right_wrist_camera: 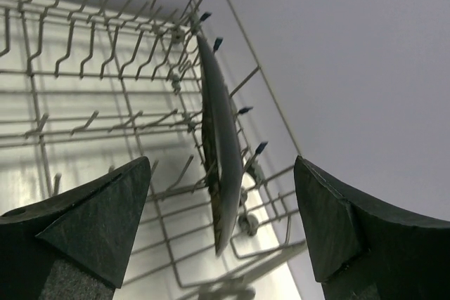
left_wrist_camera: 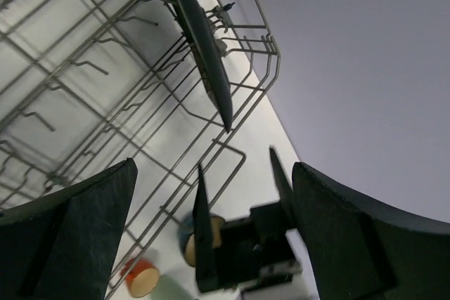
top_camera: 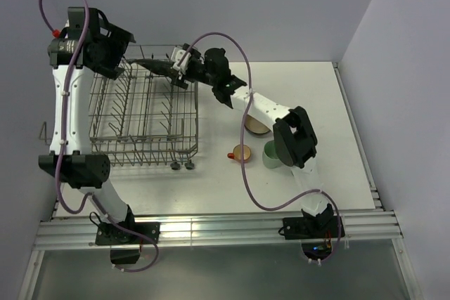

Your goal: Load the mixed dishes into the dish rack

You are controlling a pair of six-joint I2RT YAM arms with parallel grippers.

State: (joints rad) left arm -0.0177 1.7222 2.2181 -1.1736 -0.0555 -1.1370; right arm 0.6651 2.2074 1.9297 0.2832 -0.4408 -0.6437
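Note:
The dark square plate (top_camera: 156, 67) stands on edge between tines at the far right corner of the grey wire dish rack (top_camera: 140, 156). My right gripper (top_camera: 177, 67) is open just right of it; in the right wrist view the plate (right_wrist_camera: 221, 152) shows between the wide jaws, untouched. My left gripper (top_camera: 123, 60) is open and empty above the rack's far left corner, and its view shows the plate (left_wrist_camera: 204, 47). The blue bowl (top_camera: 254, 126), the orange-red cup (top_camera: 242, 152) and the pale green mug (top_camera: 271, 154) sit on the table right of the rack. The brown cup is hidden.
The right arm's forearm (top_camera: 271, 110) reaches over the blue bowl and partly covers it. The rack's small wheels (top_camera: 183, 166) rest on the white table (top_camera: 330, 138). Walls stand close behind the rack and on the right.

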